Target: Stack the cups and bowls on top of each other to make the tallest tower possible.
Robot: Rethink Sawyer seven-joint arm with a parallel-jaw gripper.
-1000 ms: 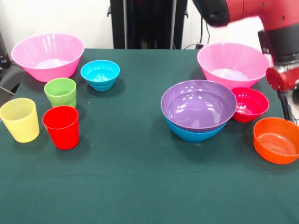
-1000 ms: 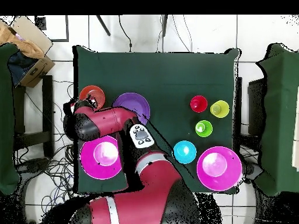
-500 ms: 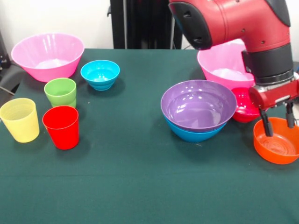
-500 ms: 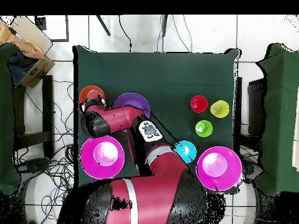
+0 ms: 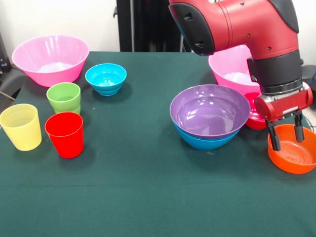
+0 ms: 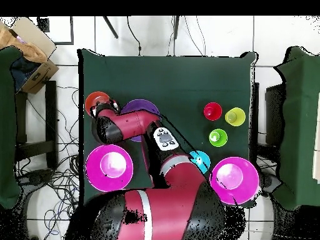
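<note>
The orange bowl (image 5: 295, 154) sits at the right edge of the table, also seen as the orange bowl (image 6: 95, 100). My gripper (image 5: 286, 138) is open and low over its left rim, one finger outside the rim and one inside. The purple bowl (image 5: 210, 111) is nested in the blue bowl (image 5: 203, 141) just to the left. Behind my gripper, the crimson bowl (image 5: 256, 120) is partly hidden, with a big pink bowl (image 5: 231, 69) beyond it. The yellow cup (image 5: 20, 127), red cup (image 5: 64, 134) and green cup (image 5: 64, 97) stand at the left.
A second pink bowl (image 5: 49, 59) and the cyan bowl (image 5: 106, 78) stand at the far left. The arm (image 6: 128, 127) covers the crimson bowl and part of the cyan bowl (image 6: 201, 157) from above. A cardboard box (image 6: 28, 53) lies off the table.
The arm swung in over the right side of the table. My gripper came down from beside the orange bowl to straddle its left rim, still open.
</note>
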